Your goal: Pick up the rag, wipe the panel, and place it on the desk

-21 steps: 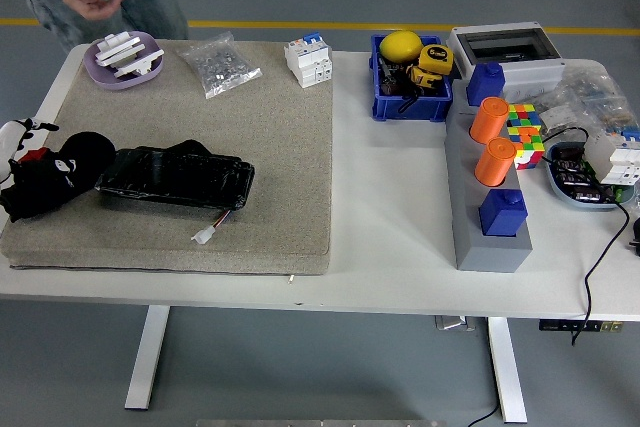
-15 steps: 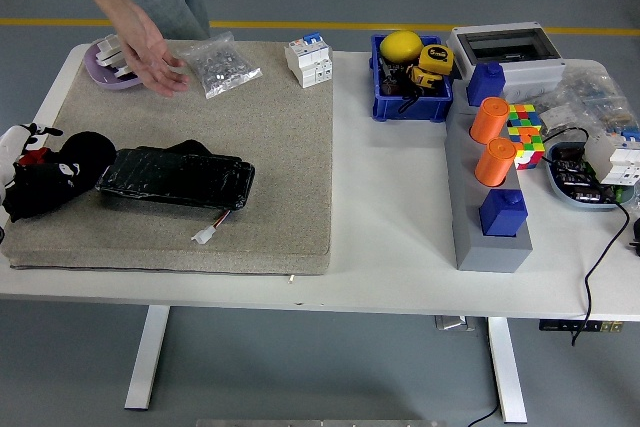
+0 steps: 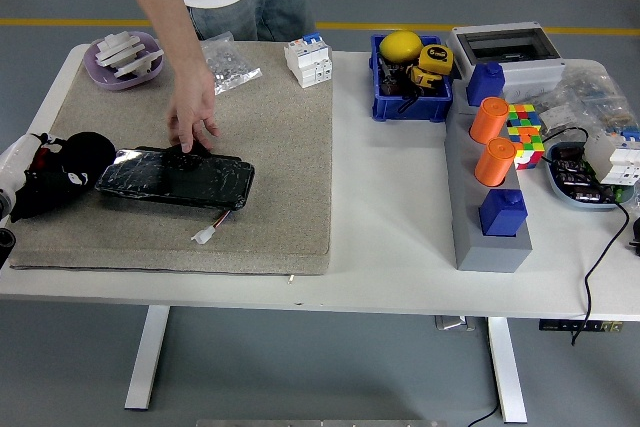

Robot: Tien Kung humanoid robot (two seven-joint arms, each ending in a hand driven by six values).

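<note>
Panel (image 3: 178, 179) lies on the mat | person's hand (image 3: 192, 119) touches the dark rag (image 3: 186, 152) at the panel's far edge | left hand (image 3: 40, 177) rests left of the panel, grip unclear | should wait for the person's hand to clear, then pinch the rag's raised fold.

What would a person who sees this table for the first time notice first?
A person's hand reaches down from the far side and touches the far edge of the black panel lying on the grey mat. At the table's left edge the robot's left hand rests beside the panel. On the right, two orange cylinders stand on a grey block.
</note>
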